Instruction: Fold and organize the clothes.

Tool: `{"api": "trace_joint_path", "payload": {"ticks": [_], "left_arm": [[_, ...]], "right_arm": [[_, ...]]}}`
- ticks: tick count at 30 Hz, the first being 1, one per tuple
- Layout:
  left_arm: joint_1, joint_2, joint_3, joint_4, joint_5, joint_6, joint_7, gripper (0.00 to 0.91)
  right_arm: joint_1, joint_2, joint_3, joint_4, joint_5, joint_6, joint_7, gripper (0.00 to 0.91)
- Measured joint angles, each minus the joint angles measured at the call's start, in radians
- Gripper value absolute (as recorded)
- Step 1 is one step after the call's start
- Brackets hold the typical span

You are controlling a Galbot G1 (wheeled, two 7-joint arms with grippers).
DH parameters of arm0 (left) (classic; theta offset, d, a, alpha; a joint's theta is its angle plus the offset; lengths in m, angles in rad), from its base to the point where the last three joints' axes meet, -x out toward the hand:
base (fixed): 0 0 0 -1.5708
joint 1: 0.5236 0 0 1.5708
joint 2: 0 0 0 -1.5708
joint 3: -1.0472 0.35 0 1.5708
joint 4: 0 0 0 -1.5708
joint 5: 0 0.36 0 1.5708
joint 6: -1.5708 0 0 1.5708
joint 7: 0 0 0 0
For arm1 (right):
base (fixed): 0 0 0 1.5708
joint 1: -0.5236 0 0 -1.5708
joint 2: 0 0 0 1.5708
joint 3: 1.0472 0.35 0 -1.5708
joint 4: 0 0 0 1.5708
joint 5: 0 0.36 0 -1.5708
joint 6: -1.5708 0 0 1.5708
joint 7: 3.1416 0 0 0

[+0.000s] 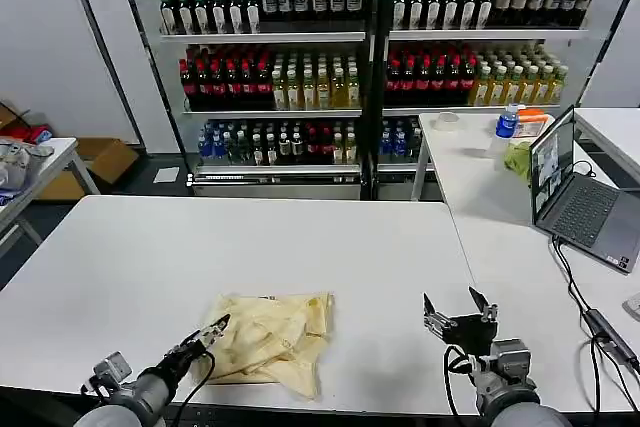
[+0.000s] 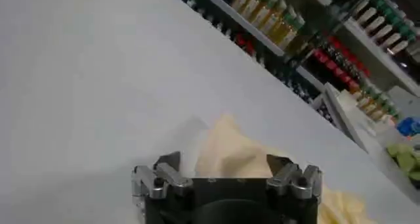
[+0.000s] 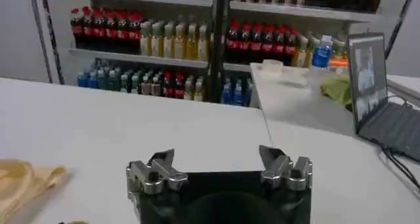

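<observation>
Our left pincer (image 1: pixel 217 326), spread open, touches the limp, light cream-yellow T-shirt (image 1: pixel 268 340); we'd pinch its hem, right pincer (image 1: pixel 458 309) open aside.

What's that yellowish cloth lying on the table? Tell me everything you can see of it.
It is a pale cream-yellow T-shirt of soft, plain-looking fabric, lying crumpled and loosely bunched, not neatly folded, with wrinkles and overlapping layers. It rests on the white table, near the front edge, left of centre. The left gripper is at its left edge, fingers open, at or just above the cloth; contact is hard to judge. The right gripper hovers open, well apart to the right.
</observation>
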Motion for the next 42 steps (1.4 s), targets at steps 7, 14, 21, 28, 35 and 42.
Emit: {"api": "trace_joint_path", "payload": {"ticks": [7, 14, 21, 28, 35, 42], "left_arm": [[-0.009, -0.012, 0.007, 0.013, -0.023, 0.001, 0.005, 0.252], [-0.009, -0.022, 0.003, 0.019, -0.043, 0.007, 0.007, 0.181], [-0.01, -0.035, -0.002, 0.024, -0.063, 0.012, 0.008, 0.171], [-0.015, -0.042, -0.02, 0.02, -0.092, 0.014, 0.01, 0.171], [-0.013, -0.025, -0.059, -0.008, -0.117, 0.014, 0.011, 0.131], [0.006, 0.062, -0.186, -0.034, -0.095, 0.014, 0.038, 0.091]], "right_arm": [[-0.008, -0.001, 0.006, 0.008, 0.0, -0.001, 0.001, 0.907], [-0.011, -0.002, 0.009, 0.011, 0.001, -0.001, 0.003, 0.907], [-0.012, -0.002, 0.009, 0.013, 0.002, -0.001, 0.003, 0.907], [-0.013, -0.003, 0.011, 0.014, 0.005, -0.001, 0.003, 0.907], [-0.008, -0.006, 0.013, 0.015, 0.011, 0.0, 0.002, 0.907], [0.005, -0.008, 0.014, 0.013, 0.023, 0.006, -0.001, 0.907]]}}
